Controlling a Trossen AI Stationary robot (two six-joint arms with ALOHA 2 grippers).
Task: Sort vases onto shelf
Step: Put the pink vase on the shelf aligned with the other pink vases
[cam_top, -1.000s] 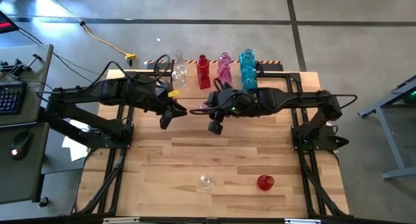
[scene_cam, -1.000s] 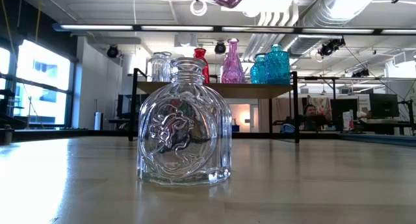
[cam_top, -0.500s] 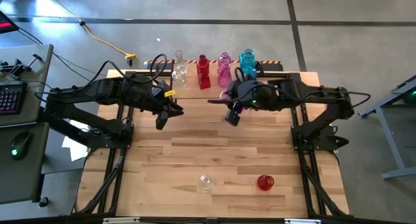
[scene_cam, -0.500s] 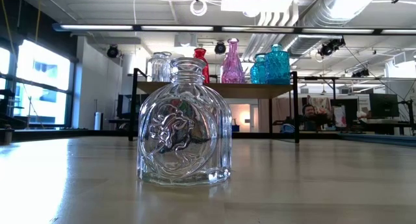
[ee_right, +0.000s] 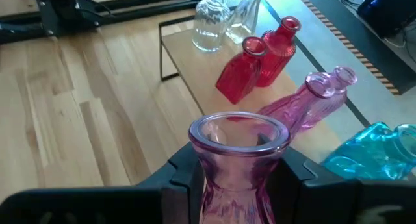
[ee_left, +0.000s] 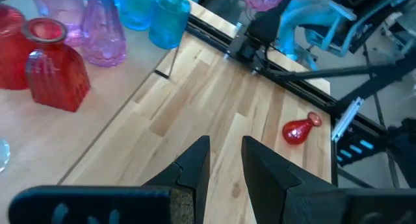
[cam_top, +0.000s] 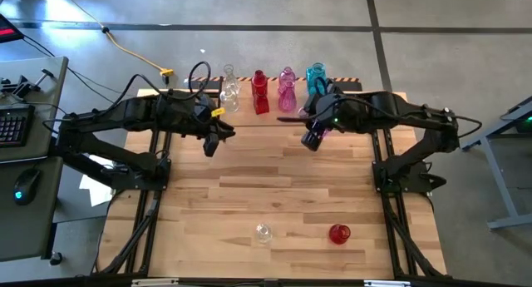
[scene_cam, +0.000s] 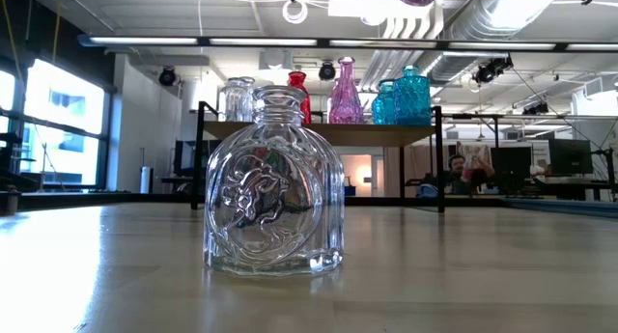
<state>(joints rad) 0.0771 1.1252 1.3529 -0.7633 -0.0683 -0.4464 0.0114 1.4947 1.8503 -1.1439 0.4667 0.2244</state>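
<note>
At twelve o'clock on the large slatted wooden tabletop (cam_top: pixel 274 187), small translucent glass vases stand in a row on the small raised shelf (cam_top: pixel 249 112): clear (cam_top: pixel 229 89), red (cam_top: pixel 259 91), pink (cam_top: pixel 287 87) and blue (cam_top: pixel 316 77). The right gripper (cam_top: pixel 309 139) hangs near the shelf's right end, and the left gripper (cam_top: pixel 210 145) hangs toward ten o'clock. At six o'clock a small clear glass vase (cam_top: pixel 263 233) and a round red glass vase (cam_top: pixel 338 234) sit apart on the tabletop.
</note>
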